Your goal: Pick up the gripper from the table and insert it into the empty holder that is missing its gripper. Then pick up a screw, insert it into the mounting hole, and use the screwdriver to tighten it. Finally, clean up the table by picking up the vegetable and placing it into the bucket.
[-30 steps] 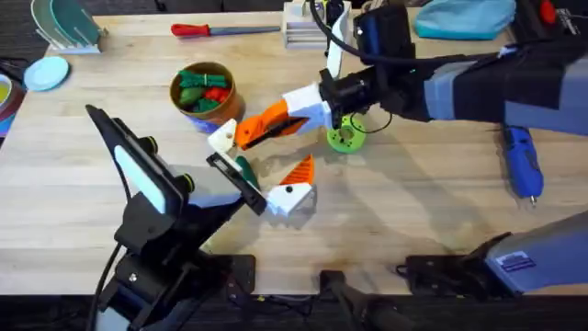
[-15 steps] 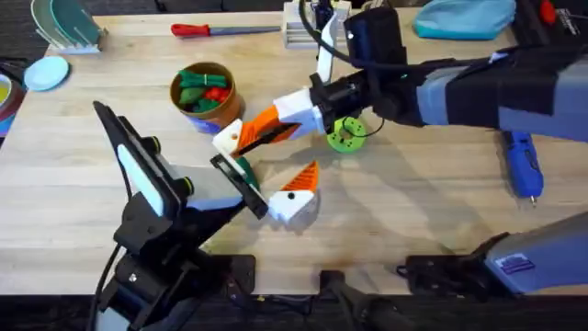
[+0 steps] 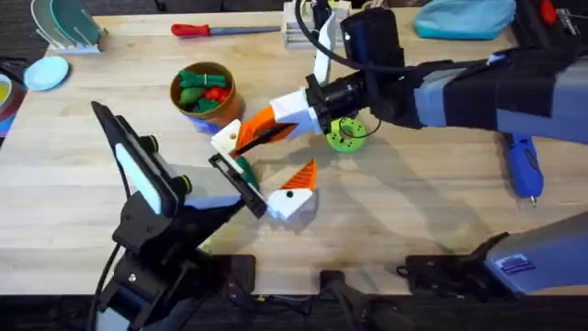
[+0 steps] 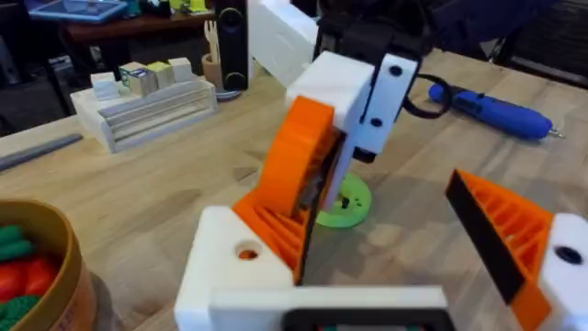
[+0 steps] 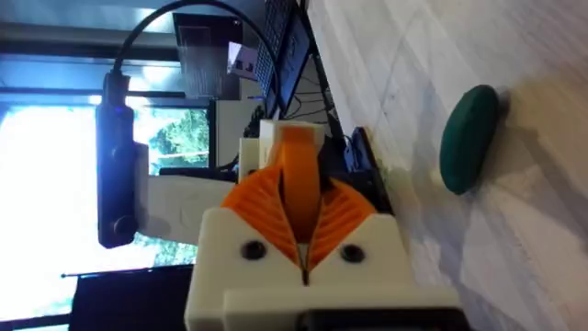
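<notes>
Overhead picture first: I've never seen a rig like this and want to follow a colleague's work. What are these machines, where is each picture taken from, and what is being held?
Two robot arms work at a wooden table. One camera looks down from above, and the other two ride on the arms' wrists. The left tool stands open, its two fingers apart. The right tool, reaching across, is shut on an orange wedge and holds it at the left tool's white holder. On the table are a bucket of toy vegetables, a dark green vegetable, a green disc, a blue screwdriver and a red-handled file.
</notes>
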### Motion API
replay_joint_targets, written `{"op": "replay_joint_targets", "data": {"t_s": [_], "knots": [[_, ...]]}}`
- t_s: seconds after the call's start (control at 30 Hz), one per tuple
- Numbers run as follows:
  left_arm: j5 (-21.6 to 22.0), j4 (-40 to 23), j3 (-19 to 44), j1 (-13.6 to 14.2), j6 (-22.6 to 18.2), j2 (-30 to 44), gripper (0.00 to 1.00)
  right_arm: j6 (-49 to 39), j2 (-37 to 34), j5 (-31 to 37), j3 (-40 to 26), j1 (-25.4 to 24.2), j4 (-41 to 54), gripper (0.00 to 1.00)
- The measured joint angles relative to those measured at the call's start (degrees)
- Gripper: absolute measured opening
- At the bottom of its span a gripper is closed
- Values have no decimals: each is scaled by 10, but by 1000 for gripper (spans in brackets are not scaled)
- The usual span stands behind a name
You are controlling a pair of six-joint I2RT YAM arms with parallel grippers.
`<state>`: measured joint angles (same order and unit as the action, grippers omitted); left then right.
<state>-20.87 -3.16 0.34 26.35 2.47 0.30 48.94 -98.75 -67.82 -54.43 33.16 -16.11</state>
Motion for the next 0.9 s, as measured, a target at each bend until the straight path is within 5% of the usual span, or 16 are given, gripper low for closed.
{"op": "replay_joint_targets", "data": {"t_s": [0.9], "knots": [[-20,0,0,-7,12,0,992,8,-65,-51,-47,0,-5,8]]}}
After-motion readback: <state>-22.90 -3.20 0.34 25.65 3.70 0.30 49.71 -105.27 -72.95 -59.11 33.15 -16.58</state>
